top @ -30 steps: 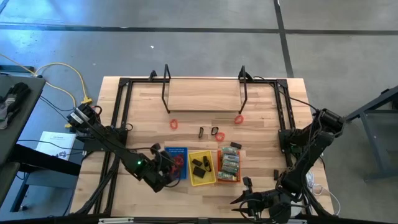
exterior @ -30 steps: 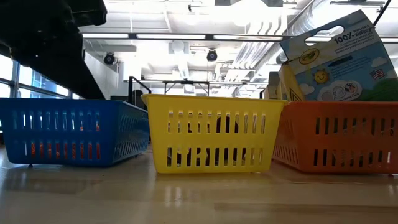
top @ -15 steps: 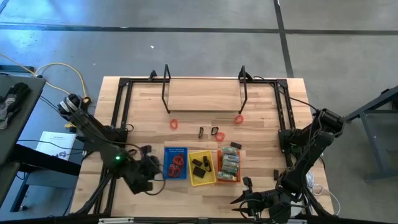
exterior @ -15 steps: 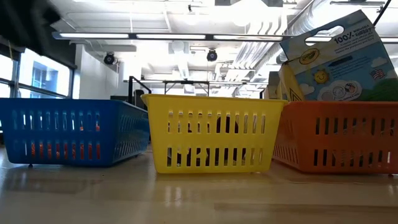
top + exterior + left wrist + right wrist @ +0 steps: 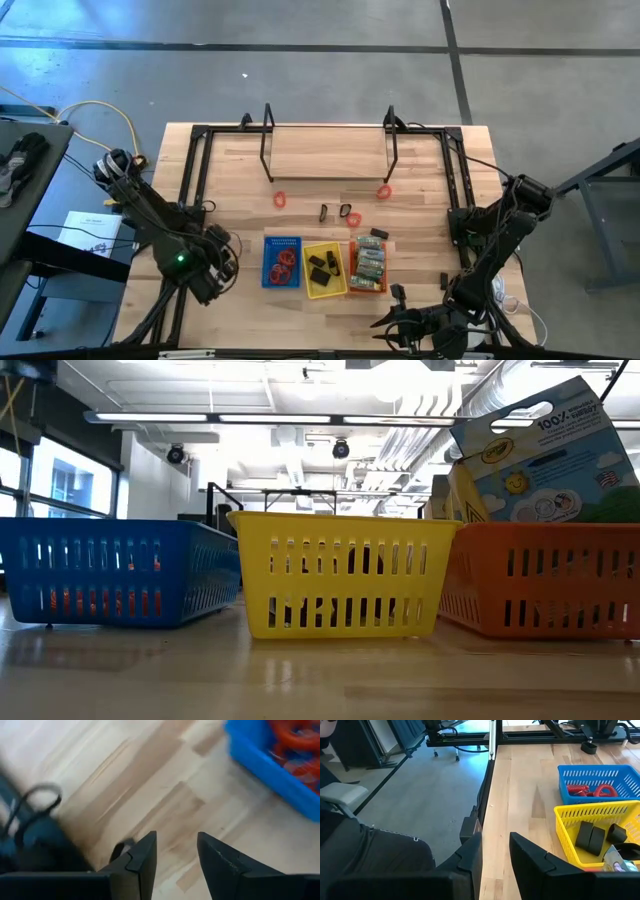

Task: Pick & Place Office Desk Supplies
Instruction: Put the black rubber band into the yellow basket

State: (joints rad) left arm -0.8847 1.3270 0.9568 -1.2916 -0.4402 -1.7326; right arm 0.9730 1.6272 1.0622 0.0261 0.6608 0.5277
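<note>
While empty, left gripper (image 5: 175,852) (jaws apart) beside blue tray (image 5: 270,765).

Left gripper (image 5: 174,857) low over table's left side, fingers parted, empty. Right gripper (image 5: 495,852) parked at near edge, fingers parted, empty.

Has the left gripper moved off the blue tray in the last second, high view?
Yes. The left gripper was at the blue tray's near-left corner; it has pulled away to the tray's left, over bare table, with nothing between its open fingers.

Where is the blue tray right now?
In the high view the blue tray sits left of the yellow tray, with the left gripper just off its left side.
</note>
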